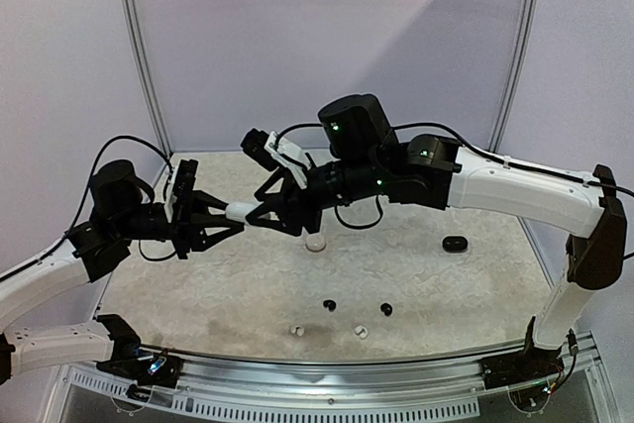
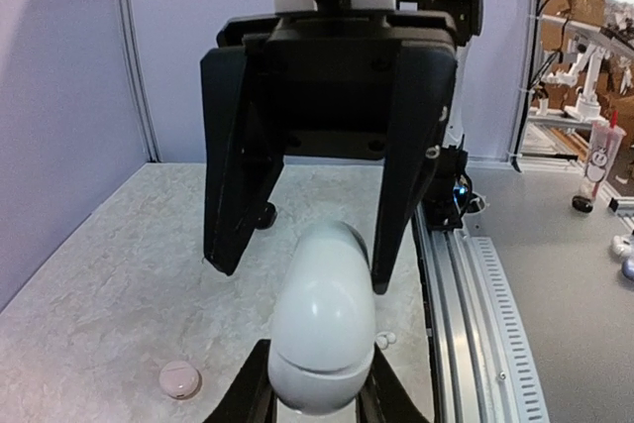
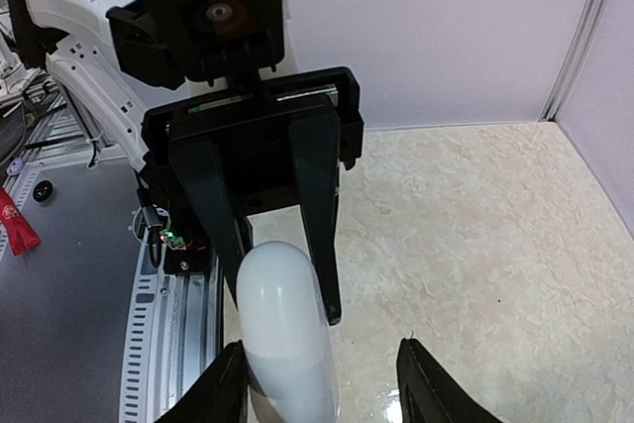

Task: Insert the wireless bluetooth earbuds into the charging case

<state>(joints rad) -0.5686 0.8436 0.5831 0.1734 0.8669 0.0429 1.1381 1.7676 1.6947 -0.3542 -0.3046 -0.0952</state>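
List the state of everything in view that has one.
White egg-shaped plastic case: lid shut, held off the table.
Left hand: shut on that case.
Right hand: open, straddling the case's free end.
Black oval case: on the table, lid unclear.
Two black curved plastic earbuds: loose on the table.
Two white curved plastic earbuds: loose on the table.
Small round white disc: flat on the table.

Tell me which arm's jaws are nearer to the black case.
Right. Both sets of jaws meet at the raised white case, left of the black case; the jaws of the right arm lie toward it, those of the left arm farther left.
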